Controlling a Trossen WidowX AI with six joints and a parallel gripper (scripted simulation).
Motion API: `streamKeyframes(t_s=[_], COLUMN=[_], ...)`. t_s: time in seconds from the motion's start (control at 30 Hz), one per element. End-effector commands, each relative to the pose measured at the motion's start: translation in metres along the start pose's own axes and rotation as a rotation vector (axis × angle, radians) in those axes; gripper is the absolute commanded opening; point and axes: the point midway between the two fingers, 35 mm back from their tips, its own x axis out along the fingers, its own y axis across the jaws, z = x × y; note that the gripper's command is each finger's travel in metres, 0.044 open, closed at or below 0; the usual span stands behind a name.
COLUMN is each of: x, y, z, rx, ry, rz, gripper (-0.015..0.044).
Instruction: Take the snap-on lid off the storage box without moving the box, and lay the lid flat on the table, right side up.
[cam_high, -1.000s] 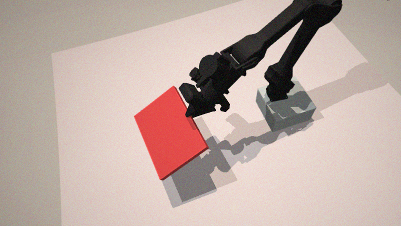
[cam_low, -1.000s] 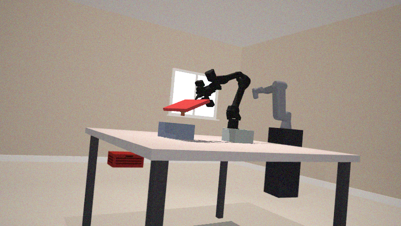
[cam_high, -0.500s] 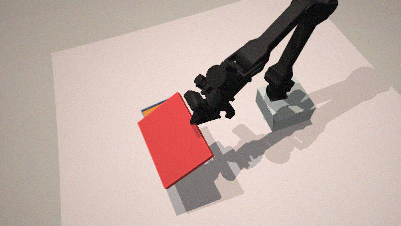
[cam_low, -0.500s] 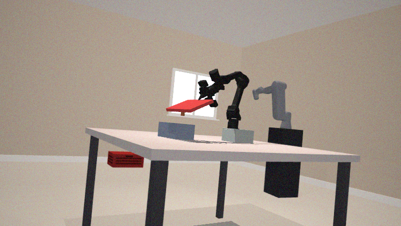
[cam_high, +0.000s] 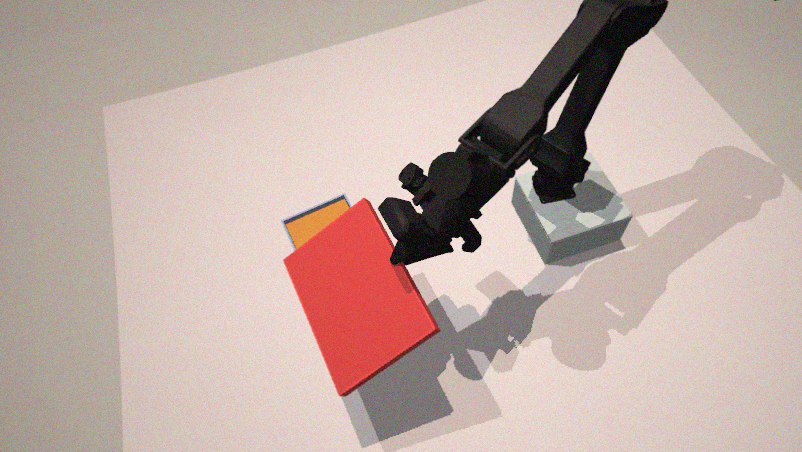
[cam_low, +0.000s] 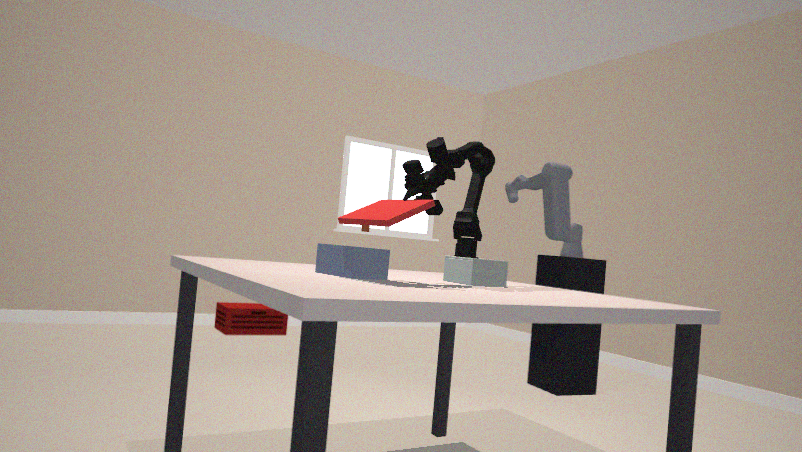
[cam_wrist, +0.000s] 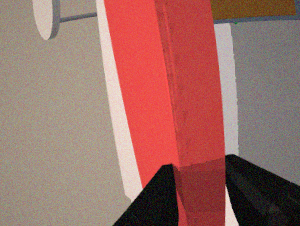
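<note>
The red lid (cam_high: 359, 297) (cam_low: 384, 212) (cam_wrist: 145, 75) is off the box, in the air and tilted, its plain red face up. My gripper (cam_high: 399, 259) (cam_wrist: 198, 169) is shut on one edge of it; in the wrist view a dark fingertip stands on either side of that edge. The blue-grey storage box (cam_high: 314, 209) (cam_low: 351, 261) (cam_wrist: 270, 20) stands on the table with its top uncovered and its inside a flat orange colour. The lid hangs above it with a gap, hiding most of it in the top view. A small brown piece (cam_low: 365, 227) shows below the lid.
The arm stands on a pale grey-green block (cam_high: 589, 241) (cam_low: 488, 272) on the table (cam_high: 196, 168) (cam_low: 269, 280), to the right of the box in the top and exterior views. Shadows of lid and arm fall on the table. A red crate (cam_low: 252, 318) shows below table height.
</note>
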Motion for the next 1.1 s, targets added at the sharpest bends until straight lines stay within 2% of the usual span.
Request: streamKeyframes(t_s=[0.0, 1.07], x=[-0.001, -0.004], y=[0.003, 0.001], z=[-0.008, -0.072], rx=[0.005, 0.009], ry=[-0.004, 0.0], rz=[0.01, 0.009], gripper=[0.0, 0.0])
